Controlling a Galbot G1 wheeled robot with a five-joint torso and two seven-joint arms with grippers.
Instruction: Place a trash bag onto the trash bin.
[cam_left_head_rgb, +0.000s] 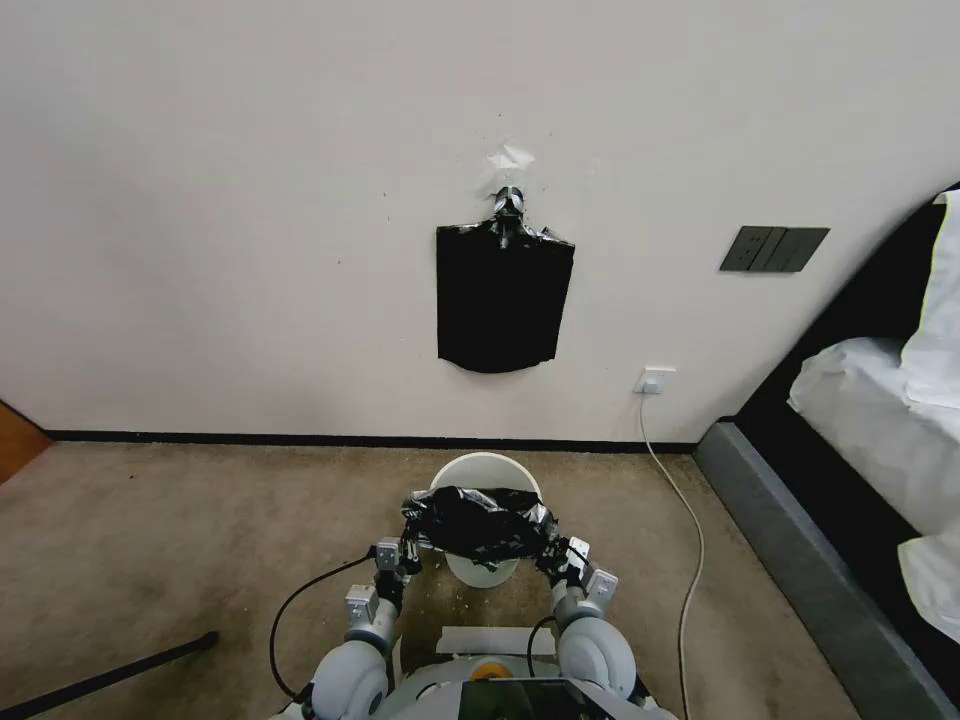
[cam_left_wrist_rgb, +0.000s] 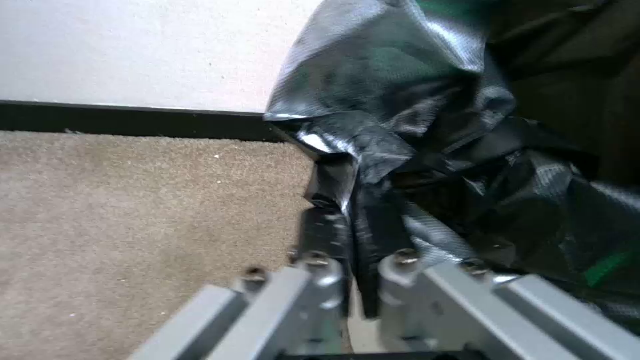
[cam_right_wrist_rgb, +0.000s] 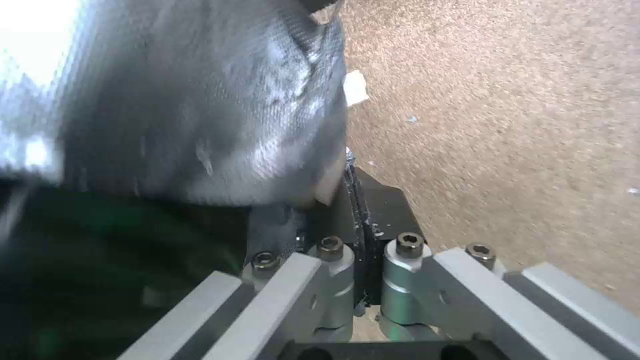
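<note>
My left end effector (cam_left_head_rgb: 408, 548) and right end effector (cam_left_head_rgb: 556, 556) each pinch the bag (cam_left_head_rgb: 478, 522), stretched over the bin (cam_left_head_rgb: 486, 470).

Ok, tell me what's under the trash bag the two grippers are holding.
Beneath the trash bag, stretched between the left gripper and right gripper, sits the cream-white trash bin. Its far rim and near lower wall show; the bag covers the middle of its opening, so the inside is hidden.

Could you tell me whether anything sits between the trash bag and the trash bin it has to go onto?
Nothing visible does. The left pincer and right pincer hold the trash bag stretched just over the near rim of the trash bin, with nothing between them.
</note>
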